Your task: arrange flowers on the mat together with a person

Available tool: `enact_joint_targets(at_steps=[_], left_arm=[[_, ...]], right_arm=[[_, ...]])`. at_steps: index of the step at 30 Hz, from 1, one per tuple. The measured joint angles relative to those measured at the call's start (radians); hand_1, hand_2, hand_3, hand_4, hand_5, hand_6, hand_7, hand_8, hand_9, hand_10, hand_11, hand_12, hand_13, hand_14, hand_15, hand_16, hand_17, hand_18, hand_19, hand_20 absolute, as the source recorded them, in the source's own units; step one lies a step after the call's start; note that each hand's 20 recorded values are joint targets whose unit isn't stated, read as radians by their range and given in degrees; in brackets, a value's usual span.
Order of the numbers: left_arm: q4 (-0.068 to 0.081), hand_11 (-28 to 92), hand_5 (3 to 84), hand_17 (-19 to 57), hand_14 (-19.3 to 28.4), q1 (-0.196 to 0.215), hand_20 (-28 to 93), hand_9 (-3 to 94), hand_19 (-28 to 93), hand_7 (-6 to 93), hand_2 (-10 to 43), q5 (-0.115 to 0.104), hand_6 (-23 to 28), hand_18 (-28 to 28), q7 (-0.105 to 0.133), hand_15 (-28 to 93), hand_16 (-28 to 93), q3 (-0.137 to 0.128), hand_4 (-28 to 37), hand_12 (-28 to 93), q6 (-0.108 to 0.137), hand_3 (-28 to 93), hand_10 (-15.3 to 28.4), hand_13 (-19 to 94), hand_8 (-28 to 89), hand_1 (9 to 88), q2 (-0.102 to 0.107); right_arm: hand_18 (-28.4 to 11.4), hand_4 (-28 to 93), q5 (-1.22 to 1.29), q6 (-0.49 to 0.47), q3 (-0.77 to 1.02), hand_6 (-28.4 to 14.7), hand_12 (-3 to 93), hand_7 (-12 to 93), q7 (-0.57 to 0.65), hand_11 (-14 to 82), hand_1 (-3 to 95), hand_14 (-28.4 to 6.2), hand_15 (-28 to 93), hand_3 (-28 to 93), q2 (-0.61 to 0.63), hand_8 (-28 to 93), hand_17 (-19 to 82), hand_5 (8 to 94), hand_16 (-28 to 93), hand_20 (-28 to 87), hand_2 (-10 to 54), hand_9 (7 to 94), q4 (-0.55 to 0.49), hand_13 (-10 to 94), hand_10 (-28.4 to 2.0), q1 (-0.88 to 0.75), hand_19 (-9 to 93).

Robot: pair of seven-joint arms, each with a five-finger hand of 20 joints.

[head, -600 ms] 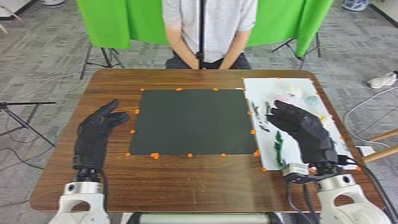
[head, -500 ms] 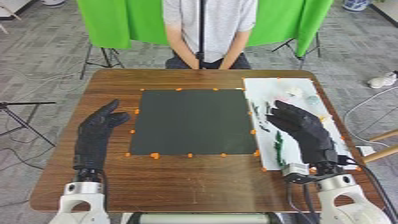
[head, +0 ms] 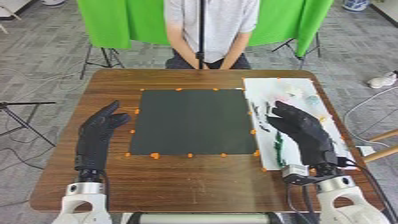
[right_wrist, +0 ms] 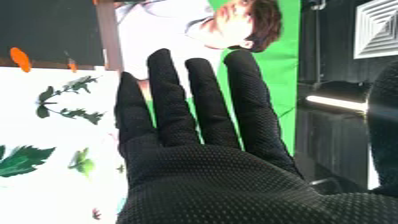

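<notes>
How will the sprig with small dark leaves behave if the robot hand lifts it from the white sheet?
The sprig looks light and floppy: its stem is thin and its leaves are small. The leaves spread from the stem, so they could catch or bend. It lies flat on the white sheet, so it would probably slide, not roll.

The head view looks forward and down over the brown wooden counter [head: 195, 182]; the right wrist view, very near, looks along black-gloved fingers [head: 290, 113]; both share the dark rectangular mat [head: 191, 122]

Your mat [head: 191, 120] is dark grey, your worktop [head: 178, 185] brown; at the mat's three o'clock, the sheet [head: 259, 86] is white, its leaves [right_wrist: 27, 161] green.
</notes>
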Motion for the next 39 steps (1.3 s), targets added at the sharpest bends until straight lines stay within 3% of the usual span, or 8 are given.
enact_joint_targets(at_steps=[7, 24, 39], left_arm=[[0.0, 25, 49.4, 5.1, 18.1, -0.002, 21, 52.2, 16, 14.3, -5.2, 0.0, 2.1, 14.4, 0.003, 33, 3, 0.004, -17.1, 17, 0.004, 67, 14.7, 39, -6, 26.3, 0.0], [0.0, 25, 49.3, 5.0, 18.1, -0.019, 20, 52.0, 16, 14.3, -5.6, 0.002, 2.2, 14.3, -0.002, 33, 3, 0.016, -17.2, 17, 0.001, 68, 14.7, 39, -6, 26.2, 0.01], [0.0, 25, 49.2, 5.0, 18.0, -0.023, 20, 52.0, 15, 14.3, -5.4, 0.006, 2.1, 14.4, -0.001, 33, 3, 0.023, -17.0, 17, -0.008, 67, 14.7, 39, -6, 26.3, 0.012]], right_arm=[[-16.2, -19, 0.031, 0.044, -0.01, -2.3, 14.7, 9, -0.005, 4.3, 12.2, -13.8, 10, 73, 0.005, -7, 19, 43.2, 18, 25, -6.4, 41.4, 0.0, 36, -15.0, -0.006, 7], [-16.3, -19, 0.042, 0.044, -0.012, -2.1, 14.8, 9, -0.049, 4.7, 10.9, -14.8, 11, 74, 0.015, -7, 19, 42.8, 17, 26, -6.9, 41.8, 0.001, 36, -15.1, 0.026, 7], [-16.3, -19, 0.059, 0.026, -0.038, -1.9, 14.9, 10, -0.052, 5.4, 11.6, -13.4, 12, 74, 0.022, -7, 19, 44.9, 16, 26, -7.1, 44.6, 0.002, 38, -15.1, 0.026, 7]])
